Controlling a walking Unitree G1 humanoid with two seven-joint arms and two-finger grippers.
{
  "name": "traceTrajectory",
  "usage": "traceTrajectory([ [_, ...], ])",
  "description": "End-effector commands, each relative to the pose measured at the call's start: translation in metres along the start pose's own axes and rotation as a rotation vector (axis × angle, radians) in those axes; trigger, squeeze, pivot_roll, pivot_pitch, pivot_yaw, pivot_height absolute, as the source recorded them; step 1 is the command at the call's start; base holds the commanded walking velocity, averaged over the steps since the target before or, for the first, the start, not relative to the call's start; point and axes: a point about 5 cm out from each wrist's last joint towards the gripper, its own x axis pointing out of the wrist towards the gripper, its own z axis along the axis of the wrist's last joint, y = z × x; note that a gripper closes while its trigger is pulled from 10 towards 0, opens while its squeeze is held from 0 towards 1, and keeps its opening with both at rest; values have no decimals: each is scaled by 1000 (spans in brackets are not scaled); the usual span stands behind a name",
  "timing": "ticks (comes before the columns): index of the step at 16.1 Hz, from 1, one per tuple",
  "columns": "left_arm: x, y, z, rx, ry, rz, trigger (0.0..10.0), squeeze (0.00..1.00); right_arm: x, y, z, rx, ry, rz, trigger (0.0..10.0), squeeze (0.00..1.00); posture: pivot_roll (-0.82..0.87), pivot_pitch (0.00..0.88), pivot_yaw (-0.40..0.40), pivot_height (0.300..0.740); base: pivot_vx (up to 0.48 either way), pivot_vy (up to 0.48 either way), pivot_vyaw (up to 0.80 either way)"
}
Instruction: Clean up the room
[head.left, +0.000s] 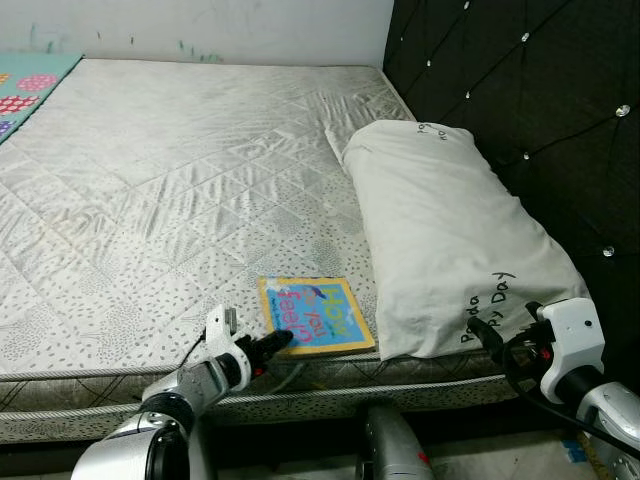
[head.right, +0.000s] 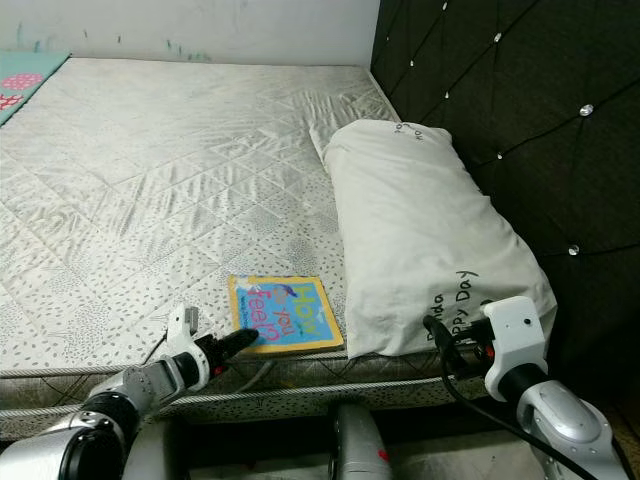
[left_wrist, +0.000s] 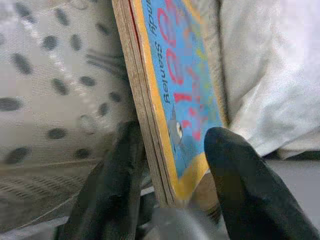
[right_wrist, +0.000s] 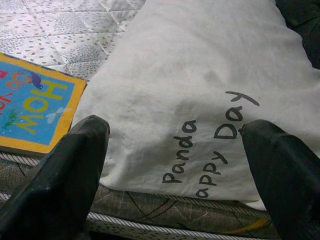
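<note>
A thin blue picture book (head.left: 315, 313) with a yellow border lies flat on the grey quilted mattress (head.left: 180, 180), near its front edge. My left gripper (head.left: 272, 345) reaches its near left corner. In the left wrist view the open left gripper (left_wrist: 175, 134) has one black finger under the book (left_wrist: 170, 85) and one over the cover. A white pillow (head.left: 440, 230) printed "Panda Happy Day" lies just right of the book. My right gripper (head.left: 505, 322) stands wide open at the pillow's (right_wrist: 200, 75) near end, apart from it.
A black tufted headboard (head.left: 540, 90) runs along the right side of the bed. A patterned play mat (head.left: 25, 90) lies at the far left, and a white wall is behind. The mattress's front edge (head.left: 330, 385) is right in front of me.
</note>
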Motion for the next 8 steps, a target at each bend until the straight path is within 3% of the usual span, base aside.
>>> traceTrajectory([
  [1, -1, 4, -3, 31, 28, 32, 10000, 1000, 1, 0, 2, -7, -8, -1, 10000, 0, -368, 0, -73, 577, 0, 0, 0],
  [3, -10, 18, -2, 82, 28, 144, 10000, 1000, 4, 3, -1, 3, -8, 7, 10000, 0, -344, 0, -65, 577, 0, 0, 0],
  [8, -20, 28, 9, 147, -6, 218, 10000, 1000, 11, 12, -4, 16, -16, 27, 10000, 0, -300, 0, -56, 577, 0, 0, 0],
])
